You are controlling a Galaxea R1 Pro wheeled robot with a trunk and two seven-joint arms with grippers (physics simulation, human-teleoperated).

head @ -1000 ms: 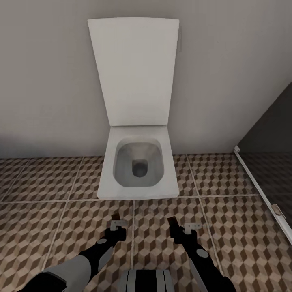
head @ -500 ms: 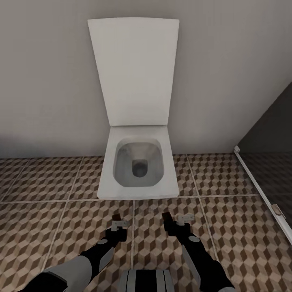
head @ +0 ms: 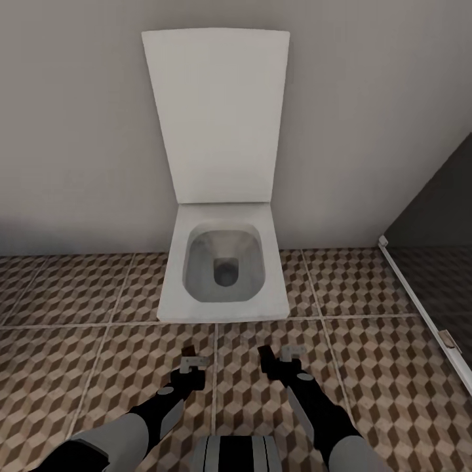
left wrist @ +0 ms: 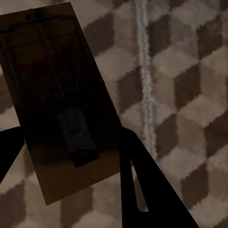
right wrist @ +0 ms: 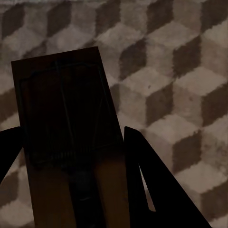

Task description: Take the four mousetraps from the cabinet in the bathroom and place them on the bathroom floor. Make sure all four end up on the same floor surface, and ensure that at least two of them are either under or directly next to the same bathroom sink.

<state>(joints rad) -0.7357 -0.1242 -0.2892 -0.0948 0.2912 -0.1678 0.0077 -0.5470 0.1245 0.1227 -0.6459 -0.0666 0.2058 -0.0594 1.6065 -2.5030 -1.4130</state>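
Each gripper holds one mousetrap above the bathroom floor (head: 98, 367), just in front of the white toilet (head: 224, 272). My left gripper (head: 191, 362) is shut on a dark-brown mousetrap (left wrist: 52, 71) with a wire bar, which sits between the dark fingers (left wrist: 142, 180) in the left wrist view. Beside it, my right gripper (head: 278, 357) is shut on another mousetrap (right wrist: 61, 95), clamped between its fingers (right wrist: 152, 180). Cube-patterned tiles (right wrist: 180, 71) lie beneath both. The cabinet and the sink are out of view.
The toilet's lid (head: 216, 111) stands raised against the pale wall. A dark glass shower panel (head: 432, 216) with a white floor rail (head: 419, 308) closes off the right side. Patterned tiles stretch to the left and right of the toilet.
My right arm has swung left and slightly forward, bringing its gripper nearer the left one. The left arm and the view have stayed still.
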